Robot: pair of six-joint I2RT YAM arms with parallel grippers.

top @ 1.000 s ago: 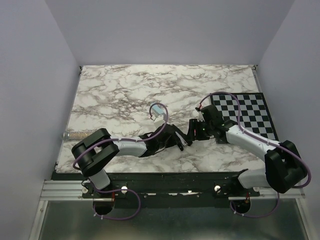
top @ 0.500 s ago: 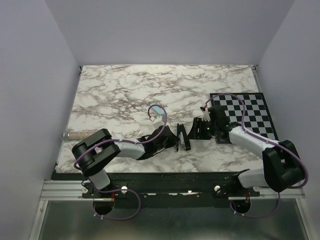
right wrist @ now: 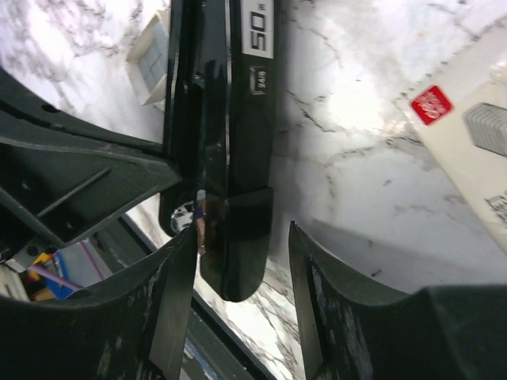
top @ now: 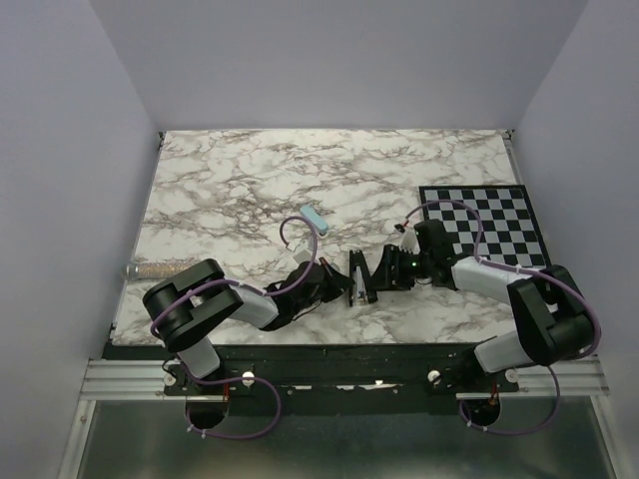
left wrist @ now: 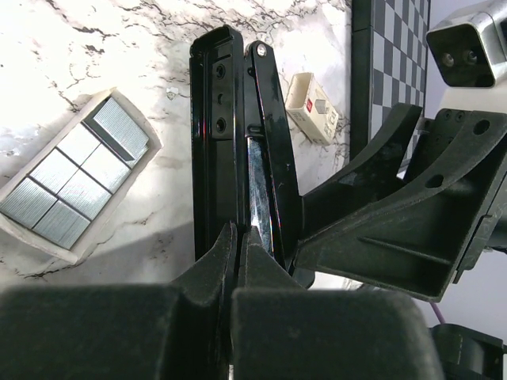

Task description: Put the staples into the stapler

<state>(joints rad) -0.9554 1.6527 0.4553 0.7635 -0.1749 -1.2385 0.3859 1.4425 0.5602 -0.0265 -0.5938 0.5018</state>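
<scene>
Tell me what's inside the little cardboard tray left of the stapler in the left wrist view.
The tray holds flat grey blocks of staples packed side by side in one visible layer. Anything beneath them is covered, and the tray's left corner runs out of frame.

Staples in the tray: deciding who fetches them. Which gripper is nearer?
Left. The left gripper is at the stapler, with the staples on its side; the right gripper straddles it from the far side.
</scene>
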